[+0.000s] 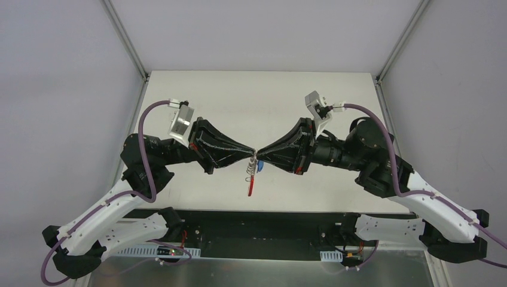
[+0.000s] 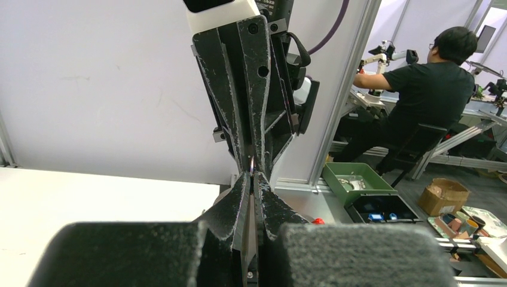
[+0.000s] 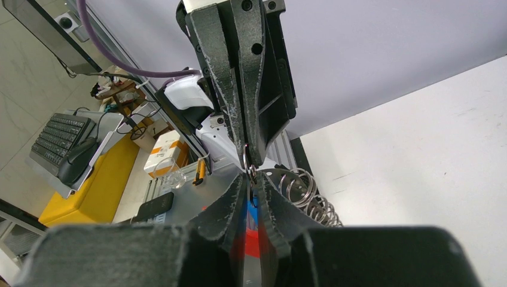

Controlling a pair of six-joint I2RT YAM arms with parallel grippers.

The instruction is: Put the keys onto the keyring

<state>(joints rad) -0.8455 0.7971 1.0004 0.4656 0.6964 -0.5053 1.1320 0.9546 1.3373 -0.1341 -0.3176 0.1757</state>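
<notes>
2 grippers meet tip to tip above the table (image 1: 197, 95), with the keyring (image 1: 250, 169) and the keys (image 1: 261, 165) between them.
The left gripper (image 2: 253, 181) is clamped tight on 1 thin wire ring; the other rings and the red strip (image 1: 251, 186) dangle under it. The right gripper (image 3: 253, 185) has its fingers almost together, seemingly nipping the key, though the metal itself is hidden and only the blue tag shows beside its tip. I judge everything here light, hard and slick: the springy wire will resist spreading and may twist or slide in the pads. Best to grip the key flat, close to its hole, and hold the ring just beside its split end.
</notes>
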